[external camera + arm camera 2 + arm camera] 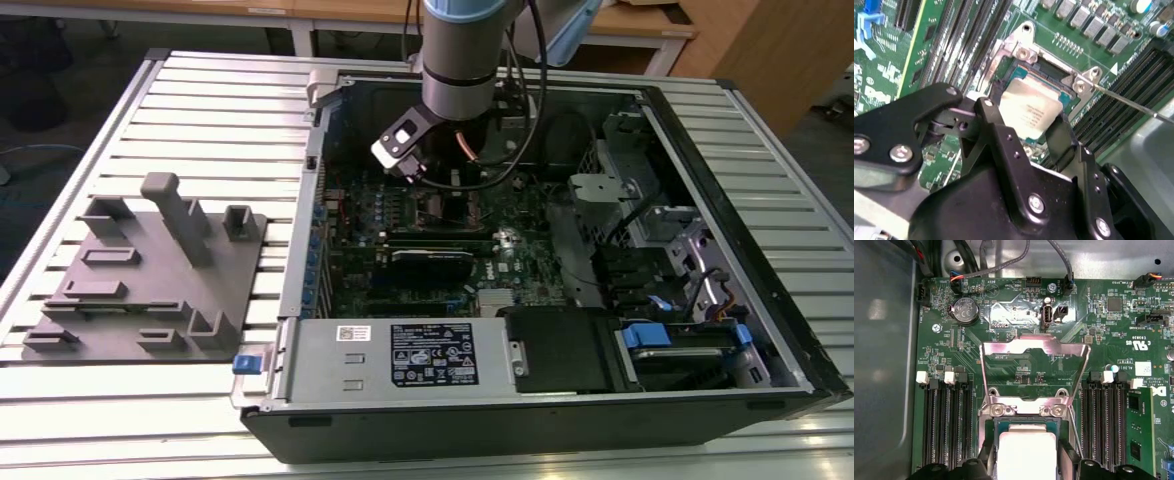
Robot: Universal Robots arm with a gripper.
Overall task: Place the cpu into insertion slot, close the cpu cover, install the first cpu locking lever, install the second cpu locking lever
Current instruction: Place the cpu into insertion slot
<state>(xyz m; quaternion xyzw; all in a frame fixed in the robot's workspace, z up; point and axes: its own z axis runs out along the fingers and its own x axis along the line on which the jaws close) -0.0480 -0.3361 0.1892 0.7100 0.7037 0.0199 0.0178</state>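
**Cpu gripped at the open socket**

On the exterior view's left, the grey fixture tray (147,270) is sitting on the slatted counter (200,90), apart from the open computer case (747,150). Toward the middle, your arm is reaching down over the motherboard (400,230). In the second wrist view your hand (1024,120) is clamping the cpu (1029,112) by two opposite edges, likely so its underside is free to meet the socket (1049,65). Whether it is seated, you cannot tell. The cpu is lying flat, silvery top upward, edges squared with the socket. Being nearly square, it is showing no marked long axis. In the first wrist view the cpu cover (999,346) is standing swung open beyond the socket, leaving the opening clear.
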